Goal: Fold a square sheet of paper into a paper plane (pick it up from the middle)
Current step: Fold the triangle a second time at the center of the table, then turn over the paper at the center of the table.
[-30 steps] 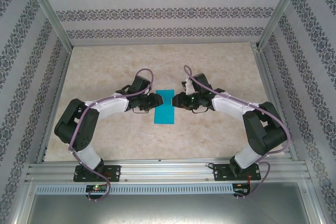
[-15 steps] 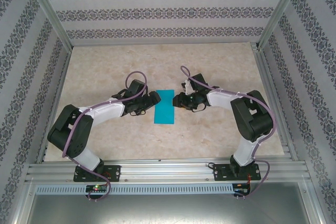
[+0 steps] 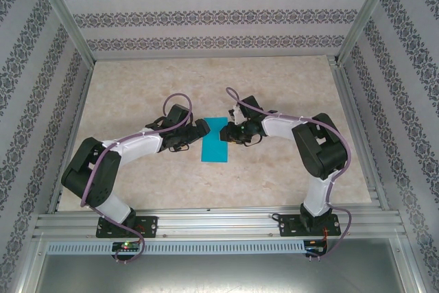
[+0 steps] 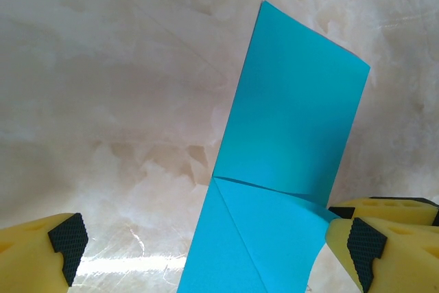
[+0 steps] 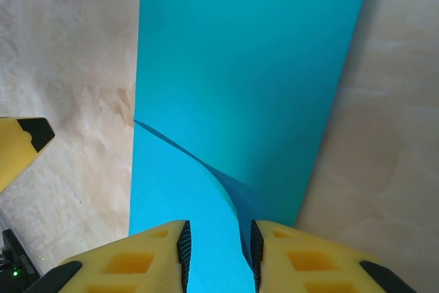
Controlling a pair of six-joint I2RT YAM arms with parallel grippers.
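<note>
One marbled table (image 3: 137, 87); square sheet of paper (image 3: 216, 141) at centre, between grippers. Light, floppy, likely slides and creases; best taken at raised edge. Teal, folded to narrow strip. Left gripper (image 4: 212, 252) fingers wide apart; right gripper (image 5: 219, 252) fingers narrow, straddling lifted corner flap (image 5: 171, 190).

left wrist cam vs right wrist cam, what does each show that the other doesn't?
Left wrist: the far end of the paper with both corners, a diagonal crease, and the left fingers spread wide either side of the strip. Right wrist: the right fingers close together, a raised curl of paper running up between them. Both: teal paper on the marbled table, plus a yellow finger of the other arm at the frame edge.
</note>
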